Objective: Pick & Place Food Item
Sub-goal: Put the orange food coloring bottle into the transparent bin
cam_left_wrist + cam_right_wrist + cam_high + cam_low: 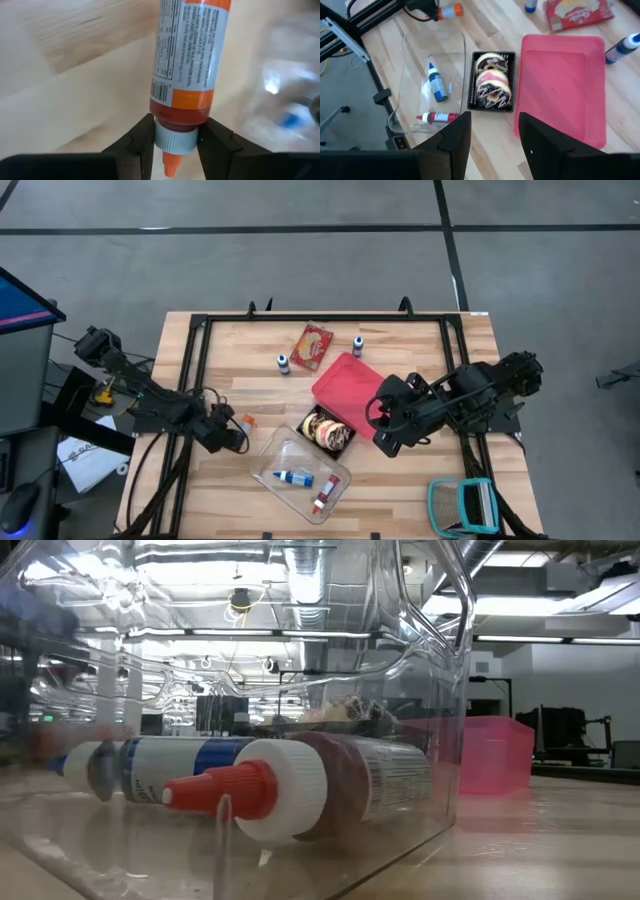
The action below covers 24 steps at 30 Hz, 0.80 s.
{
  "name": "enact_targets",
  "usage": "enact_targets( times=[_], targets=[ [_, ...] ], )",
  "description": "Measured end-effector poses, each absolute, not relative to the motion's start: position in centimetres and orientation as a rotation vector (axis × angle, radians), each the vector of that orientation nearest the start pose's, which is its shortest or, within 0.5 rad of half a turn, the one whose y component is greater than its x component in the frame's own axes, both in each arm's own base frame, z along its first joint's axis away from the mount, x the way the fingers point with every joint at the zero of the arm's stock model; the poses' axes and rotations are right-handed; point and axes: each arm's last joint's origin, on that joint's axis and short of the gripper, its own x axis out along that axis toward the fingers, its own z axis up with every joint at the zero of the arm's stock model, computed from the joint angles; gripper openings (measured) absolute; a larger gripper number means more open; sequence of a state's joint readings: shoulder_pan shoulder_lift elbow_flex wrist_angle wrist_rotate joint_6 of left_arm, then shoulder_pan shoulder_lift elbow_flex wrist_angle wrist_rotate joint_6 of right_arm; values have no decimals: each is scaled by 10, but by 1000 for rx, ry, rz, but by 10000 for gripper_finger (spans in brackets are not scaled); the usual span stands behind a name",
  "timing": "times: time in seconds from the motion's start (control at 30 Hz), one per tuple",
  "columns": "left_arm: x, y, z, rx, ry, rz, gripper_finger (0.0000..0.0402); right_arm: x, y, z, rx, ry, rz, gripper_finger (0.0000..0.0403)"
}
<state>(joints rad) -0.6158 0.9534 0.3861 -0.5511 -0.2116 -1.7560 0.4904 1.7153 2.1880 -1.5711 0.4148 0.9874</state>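
An orange-labelled squeeze bottle [192, 55] with a white cap and orange tip is held just above the wooden table [400, 490] near its left edge. My left gripper [175, 135] is shut on it; in the high view this gripper [234, 434] sits just left of a clear container [335, 492]. That container holds a blue-labelled bottle [294, 478] and a red bottle [321, 496]. A black tray of donuts [492, 82] rests on the table beside a pink tray [560, 85]. My right gripper [495, 130] hangs open above the table, near the donuts, with nothing between its fingers. My left gripper pinches the orange bottle's white cap [174, 141] between its two fingers [142, 145], one on each side. The fingers come slanting down from the table's left side and close across the bottle's cap. The bottle's body stretches away from the fingers above the wood.
A red snack packet [312, 345] and two small blue-capped bottles [283, 364] [357, 345] lie toward the far edge. A teal-rimmed object [462, 505] sits at the near right corner. Black frame rails [190, 350] run along the table's sides.
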Motion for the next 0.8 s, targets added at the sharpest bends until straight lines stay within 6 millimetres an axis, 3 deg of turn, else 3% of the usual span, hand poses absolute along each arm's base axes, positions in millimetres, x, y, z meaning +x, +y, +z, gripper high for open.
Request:
enact_targets(
  times=[0.23, 0.47, 0.63, 0.8],
  targets=[
    [117, -73, 197, -1030, 799, 273, 107, 263, 125, 446, 393, 851, -455, 156],
    [120, -71, 252, -781, 640, -90, 107, 268, 117, 445, 347, 815, -518, 156],
    [144, -62, 287, -637, 580, -93, 107, 279, 106, 425, 331, 865, -598, 156],
    [190, -53, 308, -493, 593, -27, 107, 287, 103, 393, 354, 976, -665, 156]
  ],
)
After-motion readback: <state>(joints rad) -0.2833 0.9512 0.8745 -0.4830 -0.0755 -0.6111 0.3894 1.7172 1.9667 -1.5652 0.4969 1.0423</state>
